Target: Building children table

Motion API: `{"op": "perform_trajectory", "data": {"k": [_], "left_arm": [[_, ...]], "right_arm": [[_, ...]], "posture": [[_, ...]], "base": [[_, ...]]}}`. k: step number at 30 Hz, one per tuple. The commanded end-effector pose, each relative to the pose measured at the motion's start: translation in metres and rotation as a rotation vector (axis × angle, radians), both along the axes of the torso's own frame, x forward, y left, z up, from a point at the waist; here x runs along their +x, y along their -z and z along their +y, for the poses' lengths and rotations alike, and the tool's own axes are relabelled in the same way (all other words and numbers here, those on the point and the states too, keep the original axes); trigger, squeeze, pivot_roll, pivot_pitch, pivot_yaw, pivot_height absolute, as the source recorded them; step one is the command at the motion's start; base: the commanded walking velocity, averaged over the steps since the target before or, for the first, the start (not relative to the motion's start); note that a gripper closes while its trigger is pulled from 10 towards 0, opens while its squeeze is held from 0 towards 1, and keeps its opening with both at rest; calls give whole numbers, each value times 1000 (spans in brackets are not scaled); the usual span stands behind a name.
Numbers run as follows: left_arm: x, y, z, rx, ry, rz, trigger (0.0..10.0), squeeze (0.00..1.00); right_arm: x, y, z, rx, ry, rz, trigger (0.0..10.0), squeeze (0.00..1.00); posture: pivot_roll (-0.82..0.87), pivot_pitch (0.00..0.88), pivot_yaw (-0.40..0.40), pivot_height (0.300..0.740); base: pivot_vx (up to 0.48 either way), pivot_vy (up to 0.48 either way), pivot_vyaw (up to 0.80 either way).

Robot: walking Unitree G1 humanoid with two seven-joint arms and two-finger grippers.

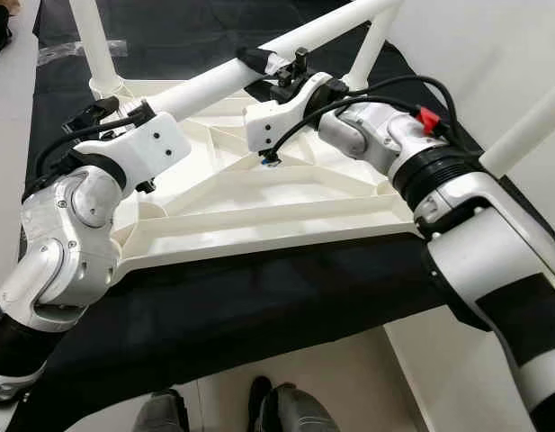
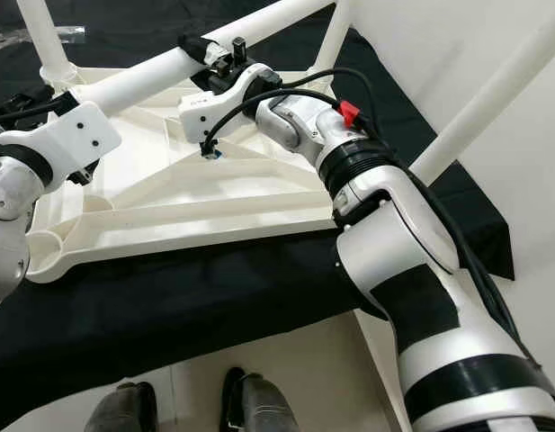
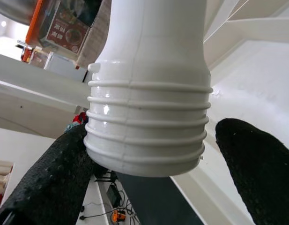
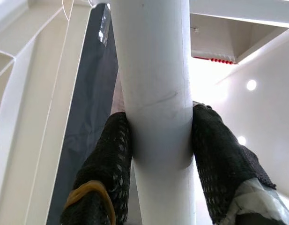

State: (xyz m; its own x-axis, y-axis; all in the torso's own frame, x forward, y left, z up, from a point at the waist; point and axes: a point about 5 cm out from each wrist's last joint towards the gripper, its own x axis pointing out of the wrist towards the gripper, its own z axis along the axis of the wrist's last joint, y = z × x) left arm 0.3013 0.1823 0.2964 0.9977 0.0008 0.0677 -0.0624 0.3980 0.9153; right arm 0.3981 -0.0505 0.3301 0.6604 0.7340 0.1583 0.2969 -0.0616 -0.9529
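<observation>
worktop: a surface draped in black cloth (image 1: 259, 297), carrying the whole job; its own material is hidden under the cloth.
table top: the white ribbed plastic children's table top (image 1: 259, 202) lies underside up on the cloth, likely so the leg sockets face upward for fitting.
fitted legs: white plastic tube legs (image 1: 95, 40) already stand upright from the far corners, so by my reckoning the build is partly done.
loose leg: a long white plastic tube leg with a threaded end (image 2: 151, 76) is held at a slant above the table top, threaded end low toward the left corner, seemingly being steered to a socket.
right gripper (image 4: 158, 136): its fingers are closed tight on the smooth shaft of the loose leg, carrying its upper part.
left gripper (image 3: 149, 159): its fingers stand either side of the threaded end, one touching the threads, the other parted from them with a gap; a loose guide, not a clamp.
socket: the near left round corner socket (image 2: 45, 241) sits unfilled, a fair candidate.
feet: a person's dark-shod feet (image 1: 268, 405) stand on pale floor by the worktop.
</observation>
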Motion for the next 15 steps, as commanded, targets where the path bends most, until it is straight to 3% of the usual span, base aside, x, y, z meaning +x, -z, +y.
{"op": "perform_trajectory", "data": {"k": [1, 15], "left_arm": [[1, 1, -4, 19, 22, 0, 10000, 0], [4, -3, -2, 31, 13, -22, 10000, 0]], "right_arm": [[-5, -5, 6, 51, -50, 1, 0, 0], [-11, 12, 14, 33, -109, 59, 0, 0]], "posture": [[39, 130, -150, 740], [38, 139, -144, 740]], "base": [[0, 0, 0], [0, 0, 0]]}}
